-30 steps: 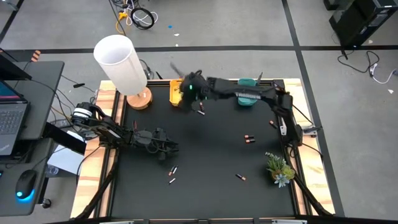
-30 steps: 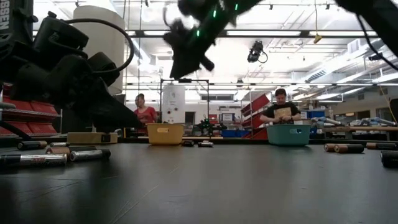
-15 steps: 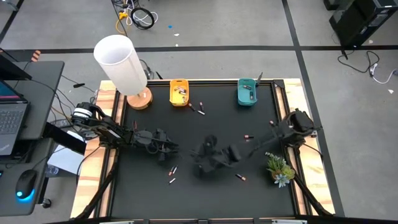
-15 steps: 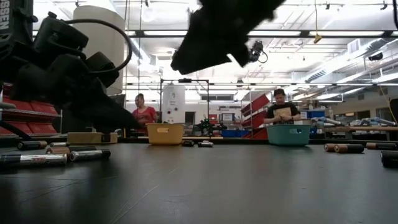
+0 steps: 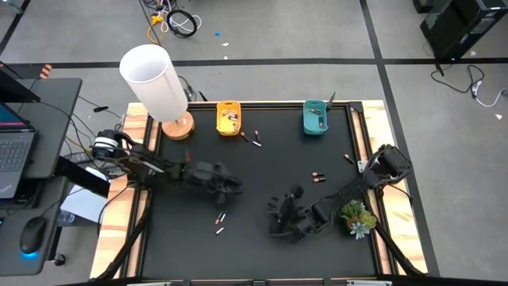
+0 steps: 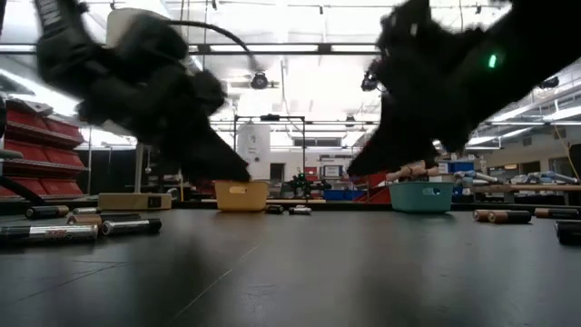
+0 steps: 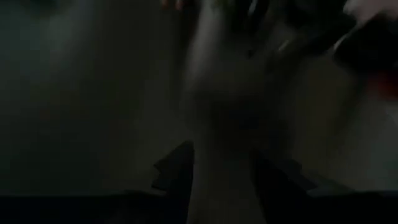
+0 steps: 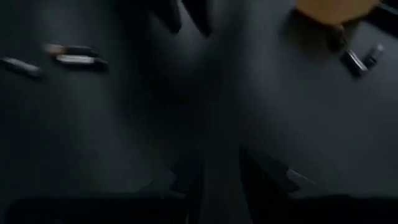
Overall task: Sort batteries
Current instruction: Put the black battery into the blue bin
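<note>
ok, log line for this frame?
left hand: over mat, left-centre | right hand: low over mat, front-centre | batteries: loose on mat | yellow bin, teal bin: back edge

Two dark jointed arms; a green light glows on one.

both my wrist views are dim and smeared with motion blur; overhead ceiling strips glare white behind my arms, which show as blurred silhouettes.

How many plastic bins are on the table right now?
2. The yellow bin and the teal bin both stand at the table's far edge, yellow nearer the left arm's side. None appears hidden.
</note>
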Robot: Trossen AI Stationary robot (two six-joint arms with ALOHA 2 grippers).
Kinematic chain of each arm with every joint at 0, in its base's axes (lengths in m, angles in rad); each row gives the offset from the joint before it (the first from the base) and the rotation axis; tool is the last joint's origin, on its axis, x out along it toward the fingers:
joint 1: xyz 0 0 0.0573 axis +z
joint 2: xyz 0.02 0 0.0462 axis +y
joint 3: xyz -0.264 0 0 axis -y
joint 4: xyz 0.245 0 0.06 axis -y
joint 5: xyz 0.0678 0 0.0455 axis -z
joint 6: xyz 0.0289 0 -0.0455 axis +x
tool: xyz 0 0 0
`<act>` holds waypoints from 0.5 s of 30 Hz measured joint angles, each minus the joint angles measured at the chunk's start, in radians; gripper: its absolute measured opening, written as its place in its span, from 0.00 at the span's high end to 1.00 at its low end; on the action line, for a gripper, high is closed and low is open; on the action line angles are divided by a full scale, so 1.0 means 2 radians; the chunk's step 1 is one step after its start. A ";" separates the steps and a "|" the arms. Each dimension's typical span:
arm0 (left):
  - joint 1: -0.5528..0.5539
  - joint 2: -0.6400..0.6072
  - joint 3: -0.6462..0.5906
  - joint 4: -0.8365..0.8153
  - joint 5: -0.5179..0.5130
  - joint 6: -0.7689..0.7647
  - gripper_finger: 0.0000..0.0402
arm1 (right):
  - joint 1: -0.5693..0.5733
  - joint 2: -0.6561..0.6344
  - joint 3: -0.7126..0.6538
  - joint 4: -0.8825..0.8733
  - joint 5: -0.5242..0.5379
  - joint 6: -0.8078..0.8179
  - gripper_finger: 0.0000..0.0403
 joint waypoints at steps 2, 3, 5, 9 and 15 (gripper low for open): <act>0.010 0.000 0.046 -0.103 -0.001 0.029 0.62 | -0.003 0.000 -0.013 -0.003 -0.011 0.005 0.73; 0.013 0.000 0.068 -0.147 -0.002 0.042 0.63 | -0.001 -0.003 -0.017 -0.005 -0.019 0.005 0.73; 0.013 0.000 0.107 -0.208 -0.001 0.070 0.64 | 0.010 -0.017 -0.026 -0.008 -0.029 0.008 0.73; 0.000 0.000 0.154 -0.288 0.009 0.115 0.66 | 0.032 -0.053 -0.038 -0.005 -0.044 0.007 0.73; 0.000 0.000 0.189 -0.379 -0.020 0.138 0.67 | 0.058 -0.070 -0.080 0.014 0.000 0.018 0.73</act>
